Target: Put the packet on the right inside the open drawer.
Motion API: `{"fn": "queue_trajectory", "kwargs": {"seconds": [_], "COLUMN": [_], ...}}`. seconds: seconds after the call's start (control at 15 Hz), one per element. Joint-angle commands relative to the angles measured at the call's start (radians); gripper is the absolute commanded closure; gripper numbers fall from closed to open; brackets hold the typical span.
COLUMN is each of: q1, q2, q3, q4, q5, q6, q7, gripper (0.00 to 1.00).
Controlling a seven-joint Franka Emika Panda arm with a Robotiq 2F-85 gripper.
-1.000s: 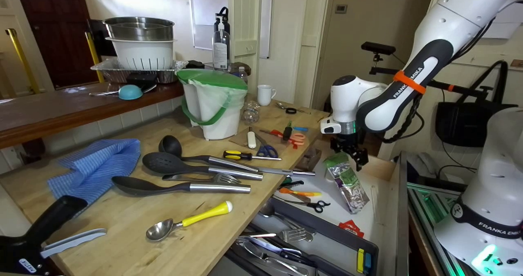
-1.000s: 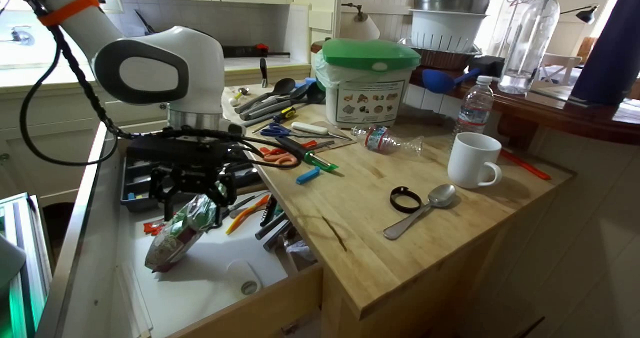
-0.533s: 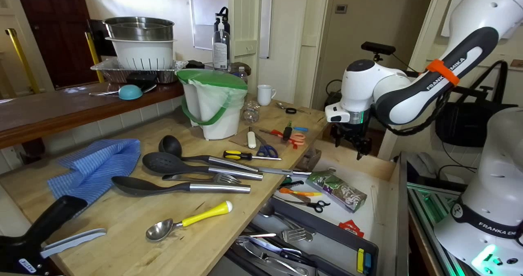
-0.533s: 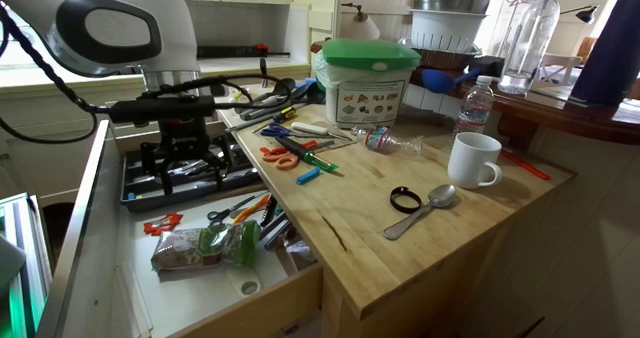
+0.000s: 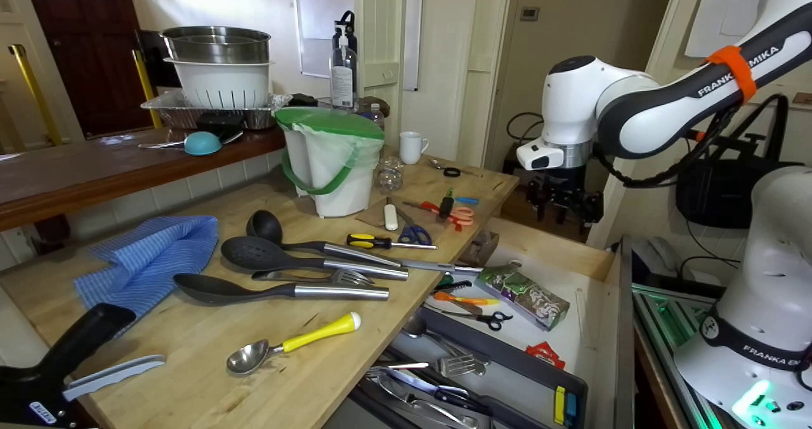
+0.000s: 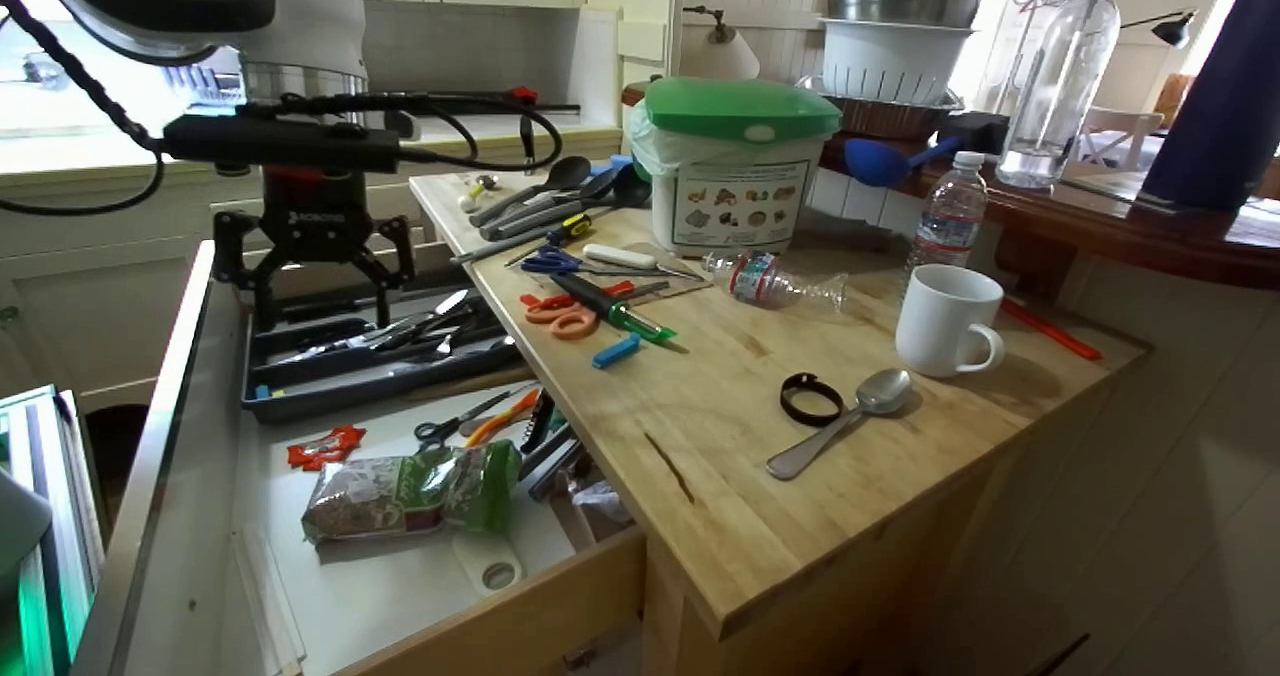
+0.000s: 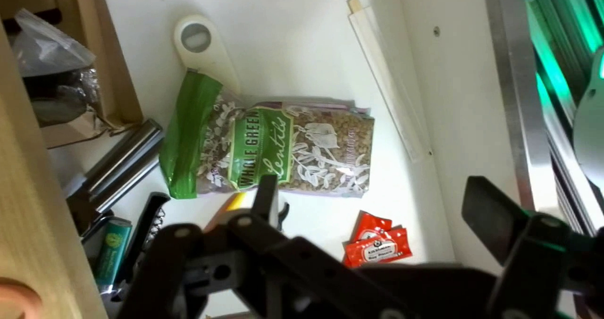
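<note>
Well, one gripper (image 6: 324, 318) hangs above the open drawer (image 6: 520, 606), its two fingers (image 7: 493, 217) spread wide and well apart from the packet (image 7: 264, 149). That single packet is inside, lying flat on the drawer's white bottom, its green end partly over one cream tool (image 7: 214, 57) with a round hole. Near it I count two red sachets (image 7: 377, 249), overlapping, and one narrow pale sleeve (image 7: 388, 80) just beside the drawer's side wall. Farther along sits one dark tray (image 6: 340, 403); the cutlery (image 5: 457, 367) in it is so heaped from where I stand that I'd not swear to a number. On the worktop (image 6: 720, 376) stand one white mug (image 6: 940, 321) and one green-lidded bin (image 6: 745, 176), with three black-headed utensils (image 5: 266, 254) lying together and one blue cloth (image 5: 152, 245) crumpled near them.
</note>
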Motion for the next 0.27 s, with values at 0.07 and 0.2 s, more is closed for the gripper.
{"fn": "queue_trajectory", "kwargs": {"seconds": [0.07, 0.2], "q1": [0.011, 0.014], "q2": [-0.039, -0.061], "q3": [-0.003, -0.004], "q4": [0.003, 0.004], "q5": [0.017, 0.021], "q6": [-0.060, -0.083], "q7": [-0.019, -0.026], "gripper": [0.00, 0.00]}}
